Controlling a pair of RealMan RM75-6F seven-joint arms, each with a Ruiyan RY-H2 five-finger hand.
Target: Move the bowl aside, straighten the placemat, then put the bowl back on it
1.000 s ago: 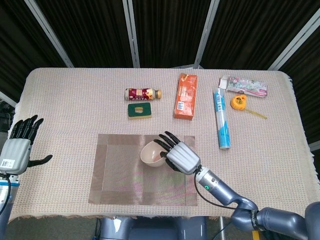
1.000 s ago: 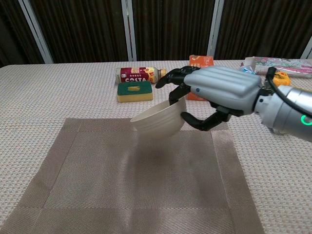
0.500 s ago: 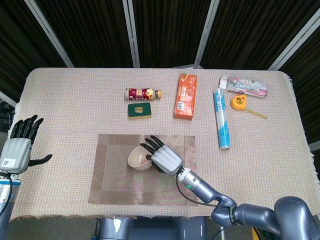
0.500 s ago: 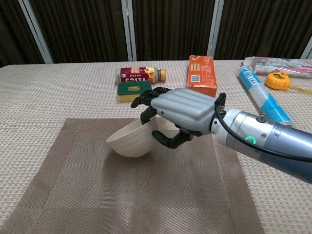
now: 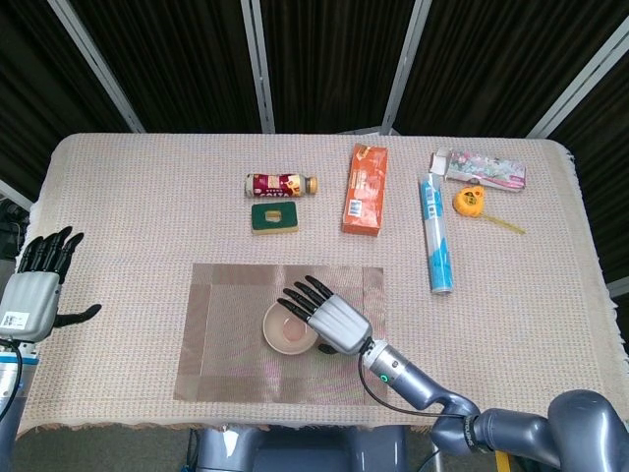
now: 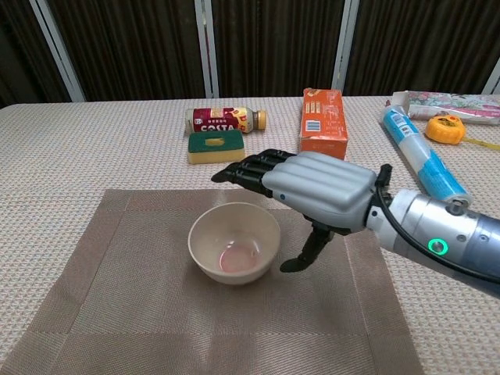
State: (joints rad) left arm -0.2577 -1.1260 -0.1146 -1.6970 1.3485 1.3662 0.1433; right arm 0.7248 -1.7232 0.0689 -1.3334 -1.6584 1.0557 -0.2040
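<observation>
Bowl (image 6: 234, 252) sits upright on the mat (image 6: 117, 312) just left of the right robot hand (image 6: 316, 191), which hovers open and empty, so it looks placed.

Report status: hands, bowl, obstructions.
Right hand open beside bowl, not gripping. Left hand open, idle. Bowl upright on placemat. Nothing obstructing.

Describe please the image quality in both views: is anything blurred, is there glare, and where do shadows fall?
Head view: sharp and evenly lit, no glare; the bowl on the placemat casts almost no shadow. Chest view: also sharp, the right hand shows no motion blur, with soft highlights on its silver back and a faint shadow beneath it on the placemat; the far curtains are dark.
</observation>
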